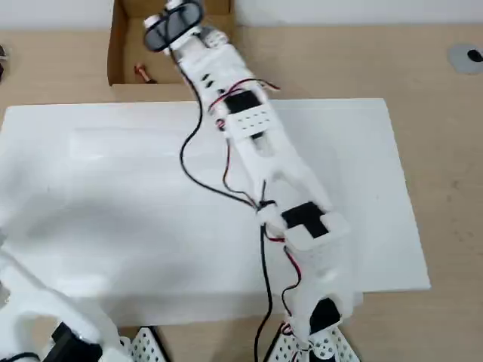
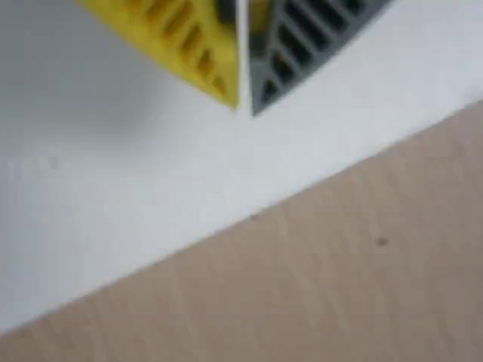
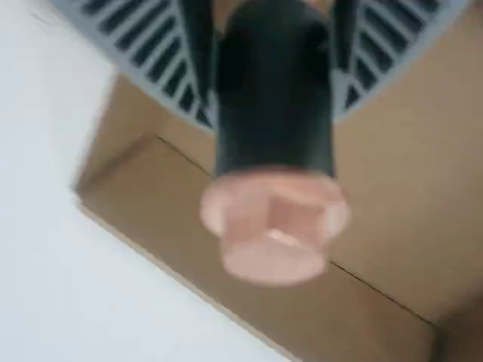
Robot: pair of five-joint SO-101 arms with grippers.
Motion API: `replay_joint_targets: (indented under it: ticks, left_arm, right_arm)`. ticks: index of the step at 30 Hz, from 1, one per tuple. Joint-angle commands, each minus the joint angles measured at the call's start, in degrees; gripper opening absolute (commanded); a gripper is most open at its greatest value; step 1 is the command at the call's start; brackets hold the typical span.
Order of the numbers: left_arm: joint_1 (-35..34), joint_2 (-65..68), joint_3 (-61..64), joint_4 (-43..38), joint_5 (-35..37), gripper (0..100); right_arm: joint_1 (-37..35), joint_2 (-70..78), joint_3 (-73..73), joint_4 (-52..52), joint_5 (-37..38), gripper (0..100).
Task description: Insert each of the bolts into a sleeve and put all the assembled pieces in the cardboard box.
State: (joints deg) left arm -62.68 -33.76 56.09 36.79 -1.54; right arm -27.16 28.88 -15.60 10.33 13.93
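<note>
Right tool [image 1: 175,23] above the cardboard box [image 1: 117,56], pinching 1 black sleeve [image 3: 273,90], its bolt [image 3: 273,226] head-down. Left tool [image 2: 243,102] pressed together, well apart from the box. Risk: bolt may slide out of the sleeve on release.

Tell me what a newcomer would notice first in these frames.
The right tool, stretched over the cardboard box beyond the white board, grips a black sleeve with a copper bolt head poking out of its end. A small reddish piece lies inside the box. The left tool, its yellow and grey fingers shut, sits over the board's edge.
</note>
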Motion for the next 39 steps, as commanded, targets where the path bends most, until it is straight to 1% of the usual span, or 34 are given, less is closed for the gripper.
replay_joint_targets:
  ticks: [1,3,6,11,17,21,26,30,33,39]
  left_arm:
    - [-4.92,-0.31,-0.26,-0.79,3.78,1]
    - [-6.42,-0.31,-0.26,-0.79,4.84,1]
    - [-6.86,-0.40,0.62,-0.70,6.33,1]
    - [-6.68,-0.66,3.16,-0.70,6.42,1]
    - [-6.42,-0.66,3.34,-0.70,6.15,1]
    - [-4.13,-0.66,3.69,-0.62,6.07,1]
    - [0.88,-0.66,2.90,3.78,6.07,1]
    - [4.13,-0.66,2.90,6.33,6.07,1]
    - [5.71,-0.66,3.34,7.03,6.07,1]
    - [6.15,-0.66,3.34,6.95,6.24,1]
  right_arm:
    - [-0.13,-1.27,-5.67,-4.75,-6.07,1.2]
    - [-0.13,-1.27,-5.76,-5.80,-10.73,1.2]
    - [-0.04,-1.27,-5.76,-6.15,-15.56,1.2]
    - [1.63,-1.27,-5.67,-6.15,-21.27,1.2]
    - [5.93,2.51,-6.90,-6.15,-21.80,1.2]
    - [8.22,7.69,-11.03,-5.89,-21.89,1.2]
    - [8.57,13.05,-16.92,-5.54,-21.89,1.2]
    - [8.48,16.04,-21.85,-1.85,-21.98,1.2]
    - [8.48,19.12,-25.89,-0.18,-21.98,1.2]
    - [8.57,26.68,-34.07,3.16,-21.98,1.2]
